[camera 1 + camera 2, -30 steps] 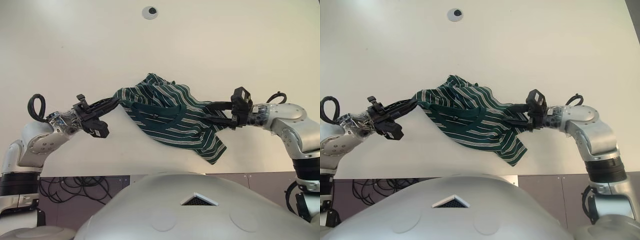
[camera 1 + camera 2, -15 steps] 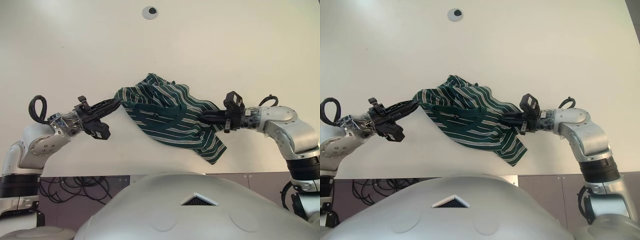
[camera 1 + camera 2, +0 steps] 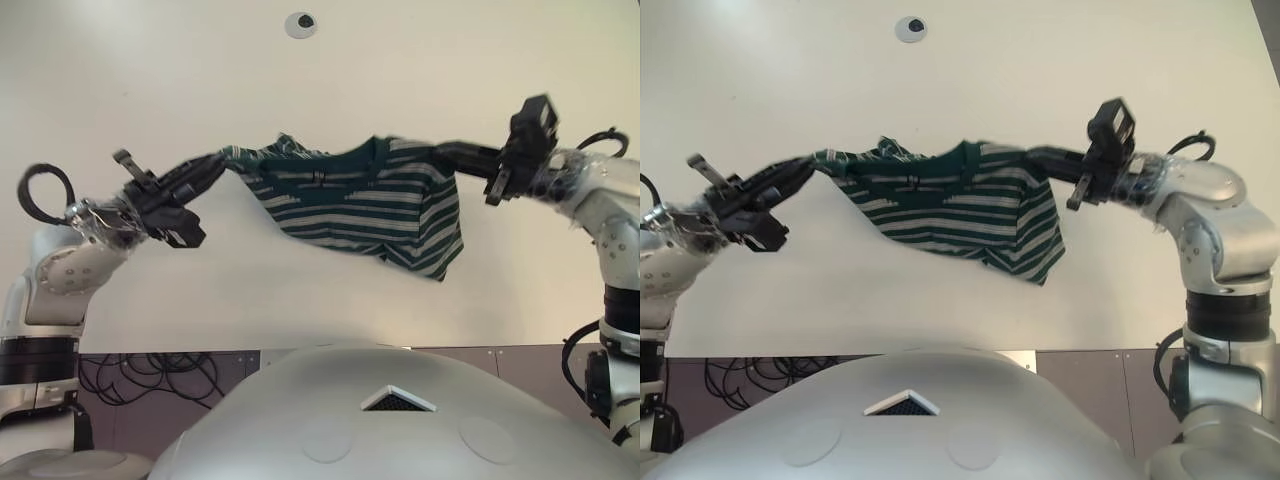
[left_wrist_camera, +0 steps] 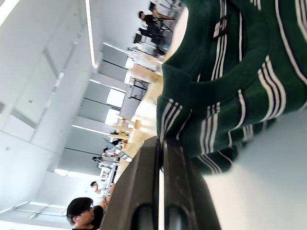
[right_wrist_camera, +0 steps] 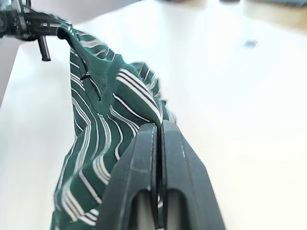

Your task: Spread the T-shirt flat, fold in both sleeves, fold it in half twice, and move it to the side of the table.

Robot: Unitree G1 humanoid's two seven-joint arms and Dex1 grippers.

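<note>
Green-and-white striped cloth, the single T-shirt [image 3: 360, 205] was stretched taut between the two pincers over the pale worktop [image 3: 150, 80]. Its long axis ran from one pincer to the other, collar on the far edge, hem sagging below the right pincer [image 3: 447, 150]. Both were clamped tight on it, the left pincer [image 3: 222, 160] at one shoulder, the right at the other. A second earlier the shirt lay bunched and slanted; both arms had since risen and drawn apart.
</note>
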